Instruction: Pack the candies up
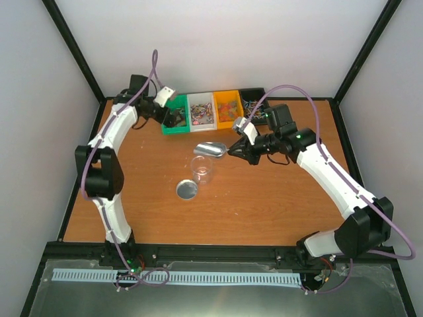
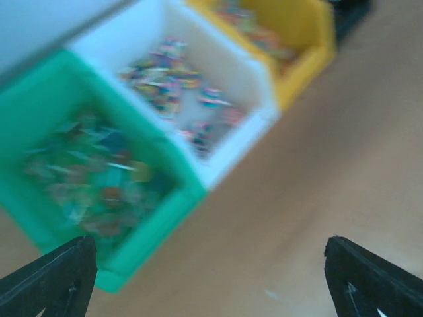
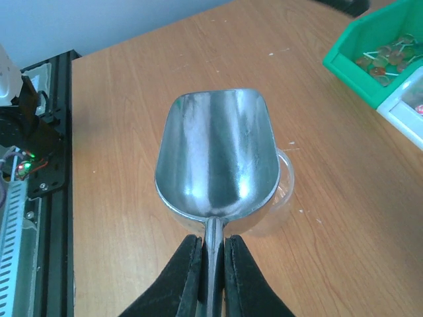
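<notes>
Candies (image 2: 165,86) seem small multicoloured wrapped bits, blurred; right claw (image 3: 213,246) clamps empty scoop (image 3: 215,155), left claw (image 2: 208,254) gapes.

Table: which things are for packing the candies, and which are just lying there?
For the job:
the candies in the coloured bins; the metal scoop pinched in the right fingers; the clear jar.

Just lying there:
the round lid, off the jar; the black bin, contents unclear.
</notes>
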You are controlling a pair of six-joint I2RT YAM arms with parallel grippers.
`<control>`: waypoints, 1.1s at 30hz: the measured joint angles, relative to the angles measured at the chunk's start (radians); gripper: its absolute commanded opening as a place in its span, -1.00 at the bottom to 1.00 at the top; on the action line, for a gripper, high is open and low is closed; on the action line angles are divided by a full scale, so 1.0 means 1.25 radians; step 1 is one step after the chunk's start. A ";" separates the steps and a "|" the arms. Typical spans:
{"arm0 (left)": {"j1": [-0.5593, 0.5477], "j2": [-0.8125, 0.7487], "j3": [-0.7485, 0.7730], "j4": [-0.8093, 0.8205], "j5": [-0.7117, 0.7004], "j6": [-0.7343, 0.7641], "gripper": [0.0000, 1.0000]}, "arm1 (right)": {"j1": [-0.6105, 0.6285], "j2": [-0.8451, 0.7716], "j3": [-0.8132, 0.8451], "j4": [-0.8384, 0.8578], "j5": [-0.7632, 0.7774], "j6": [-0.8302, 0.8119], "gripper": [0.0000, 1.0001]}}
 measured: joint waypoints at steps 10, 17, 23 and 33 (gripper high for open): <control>0.043 0.324 0.392 0.000 -0.292 -0.023 0.92 | -0.003 -0.010 -0.022 0.027 0.031 0.010 -0.94; 0.043 0.441 0.442 0.003 -0.431 -0.020 0.95 | -0.004 -0.010 -0.024 0.029 0.034 0.014 -0.94; 0.043 0.447 0.410 0.016 -0.497 0.001 0.96 | -0.004 -0.010 -0.024 0.029 0.034 0.014 -0.94; 0.031 0.362 0.226 0.050 -0.503 0.068 0.96 | -0.005 -0.011 -0.024 0.029 0.037 0.015 -0.94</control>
